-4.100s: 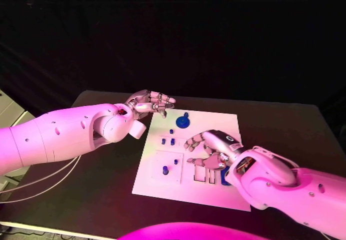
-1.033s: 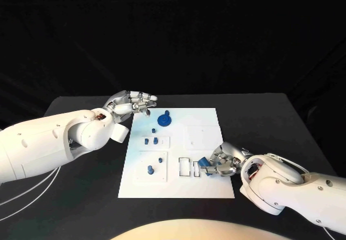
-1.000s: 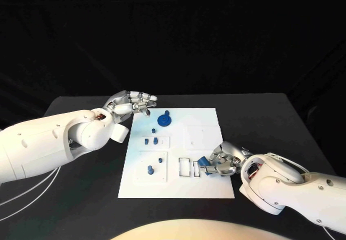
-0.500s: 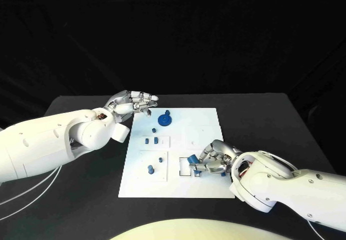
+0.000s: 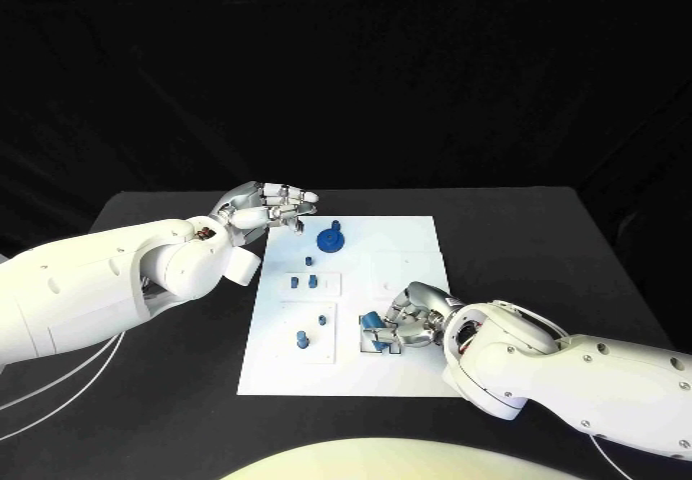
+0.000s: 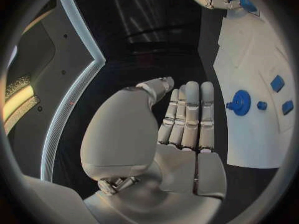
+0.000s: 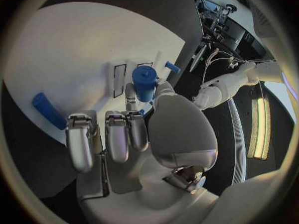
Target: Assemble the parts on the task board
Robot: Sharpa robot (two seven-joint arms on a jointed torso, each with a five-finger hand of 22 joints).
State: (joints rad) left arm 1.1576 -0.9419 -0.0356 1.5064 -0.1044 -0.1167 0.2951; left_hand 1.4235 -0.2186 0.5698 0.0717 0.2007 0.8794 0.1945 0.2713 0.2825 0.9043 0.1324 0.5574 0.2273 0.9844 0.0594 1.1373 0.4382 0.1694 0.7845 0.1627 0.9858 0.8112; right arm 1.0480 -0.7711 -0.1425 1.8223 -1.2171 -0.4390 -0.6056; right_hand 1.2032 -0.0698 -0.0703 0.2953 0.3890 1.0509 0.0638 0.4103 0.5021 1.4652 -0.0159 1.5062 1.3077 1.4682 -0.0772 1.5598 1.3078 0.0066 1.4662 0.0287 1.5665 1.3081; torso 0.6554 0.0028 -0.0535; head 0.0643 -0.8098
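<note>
Here, the left hand [image 5: 270, 207] hovers off the task board's [image 5: 411, 240] far left corner, fingers [image 6: 187, 115] straight and together, grasping nothing. Several blue parts already stand seated: a round knob [image 5: 330, 240], small pegs [image 5: 299, 283], another peg [image 5: 302, 341]. Further right, the right hand [image 5: 408, 318] pinches a blue cylinder [image 7: 144, 83] over the board's near slots [image 7: 116, 78]; one blue bar [image 7: 47, 110] lies loose, so I judge assembly partway done.

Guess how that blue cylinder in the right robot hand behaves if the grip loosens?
The blue cylinder looks like stiff plastic, probably light. Round and smooth, so it may slip from the right robot hand. If dropped on the flat white board, it would likely roll.
</note>
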